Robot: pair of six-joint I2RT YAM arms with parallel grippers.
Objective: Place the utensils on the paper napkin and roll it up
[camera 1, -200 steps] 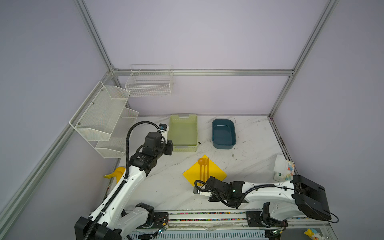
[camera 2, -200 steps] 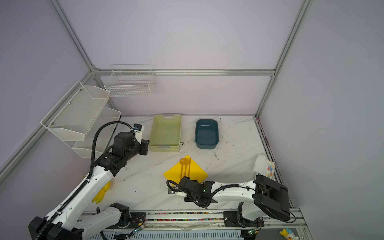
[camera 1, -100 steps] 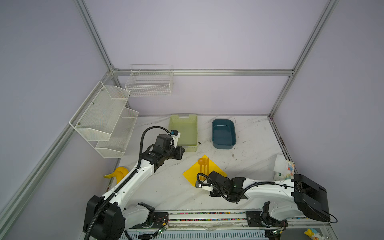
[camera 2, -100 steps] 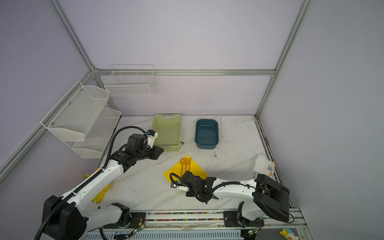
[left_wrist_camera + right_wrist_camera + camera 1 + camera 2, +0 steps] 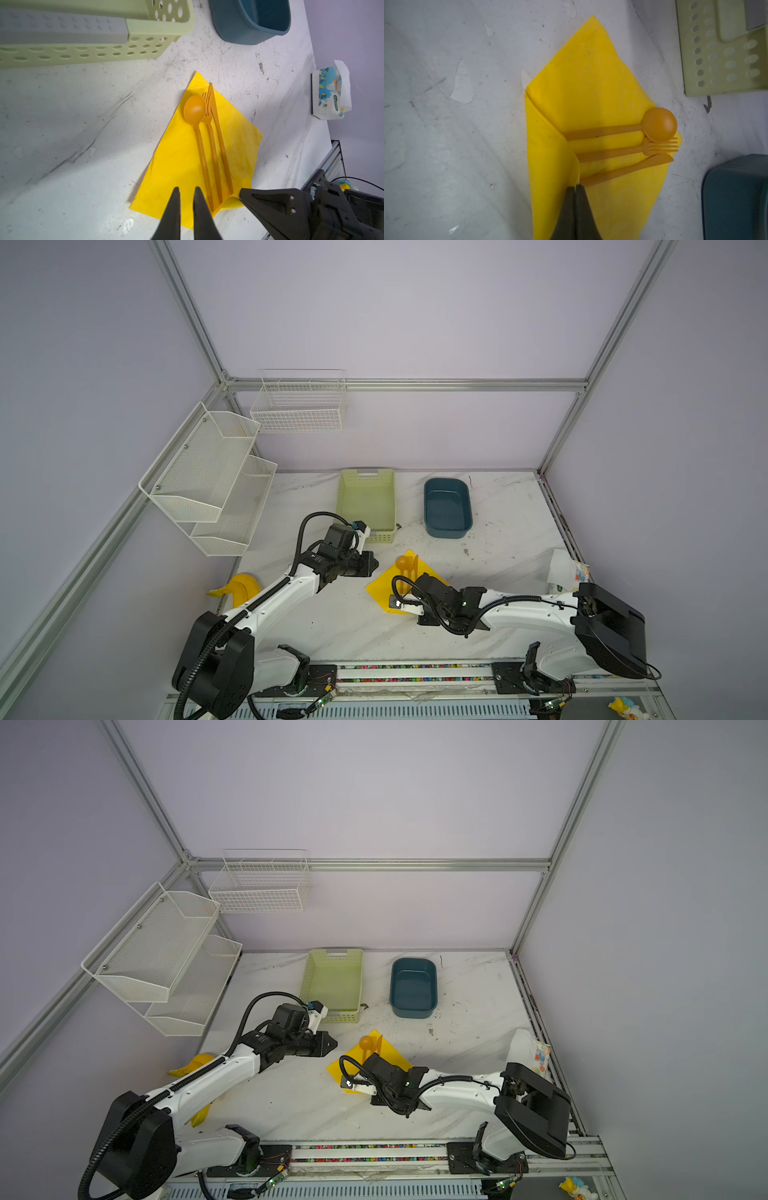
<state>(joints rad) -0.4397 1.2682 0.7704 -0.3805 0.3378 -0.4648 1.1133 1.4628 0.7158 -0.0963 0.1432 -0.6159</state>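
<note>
Nearest the robot's base, the right gripper [image 5: 575,187] stood at the near corner of the paper napkin [image 5: 591,83]. Its jaws were pressed together on the edge of a flap of that napkin. The flap was turned up over the handle ends of the utensils.

The napkin lay diamond-wise on the marble table [image 5: 498,531]. On it the spoon [image 5: 660,124], fork [image 5: 646,148] and knife [image 5: 656,160] lay side by side, with handles toward the napkin's near corner and heads toward its far corner. The spoon's bowl overlapped the fork's tines.

Left of the napkin, the left gripper [image 5: 186,189] pointed toward it. Its jaws were narrow, with a slim gap and nothing between them. In both top views its tips were near the napkin's left corner and apart from it. They were above the table, not touching it.

Further left of the napkin, at the table's edge, lay a yellow banana toy [image 5: 241,587]. Well apart to the napkin's right sat a tissue pack [image 5: 567,572].

Beyond the napkin stood a green basket [image 5: 376,536] on the spoon's side and a blue tub [image 5: 446,533] on the knife's side. Farther still, a white mesh shelf [image 5: 208,472] and a wire basket [image 5: 299,410] hung on the walls.
</note>
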